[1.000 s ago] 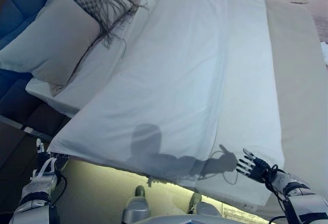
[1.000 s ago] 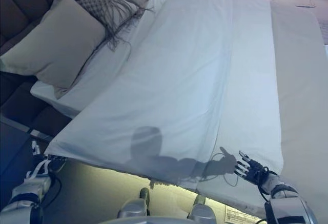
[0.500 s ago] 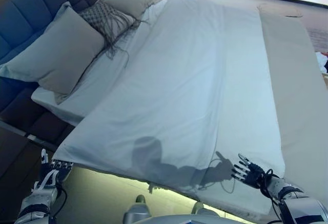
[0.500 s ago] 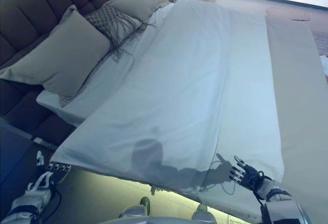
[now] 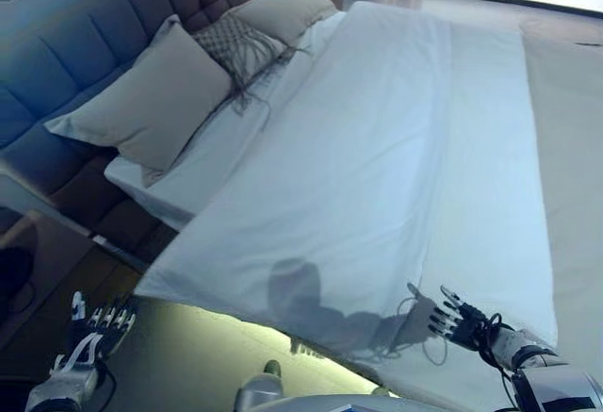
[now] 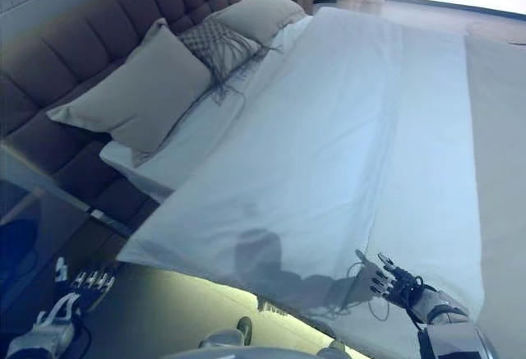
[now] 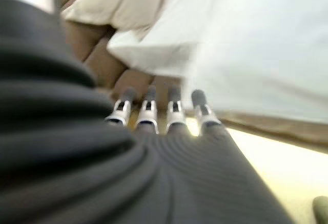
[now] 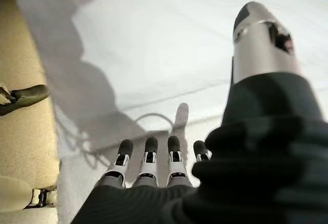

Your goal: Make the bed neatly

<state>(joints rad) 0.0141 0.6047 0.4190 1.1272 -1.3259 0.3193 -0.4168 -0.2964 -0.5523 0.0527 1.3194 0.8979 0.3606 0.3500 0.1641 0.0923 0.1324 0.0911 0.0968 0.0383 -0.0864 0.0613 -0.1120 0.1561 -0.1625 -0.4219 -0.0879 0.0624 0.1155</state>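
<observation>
The white duvet (image 5: pixel 377 167) lies spread flat over the bed (image 5: pixel 565 148), reaching from just below the pillows down to the near edge, with a long fold line running along its length. At the head of the bed, against the padded headboard (image 5: pixel 85 63), sit 2 plain pillows – a large one (image 5: pixel 151 101) nearest the robot and another (image 5: pixel 287 7) farther back – with a patterned, fringed cushion (image 5: pixel 236 44) between them. A strip of white sheet (image 5: pixel 188 167) shows between the pillows and the duvet's upper edge.

The right hand (image 5: pixel 450 316) is held over the near edge of the duvet, fingers (image 8: pixel 148 155) straight and spread, thumb apart – it grasps nothing, and whether the fingertips touch the cloth cannot be told. The left hand (image 5: pixel 89 332) is low beside the bed, off the near corner of the duvet and apart from it, over the floor (image 5: pixel 188 346); its fingers (image 7: pixel 148 111) are straight and side by side, holding nothing.
</observation>
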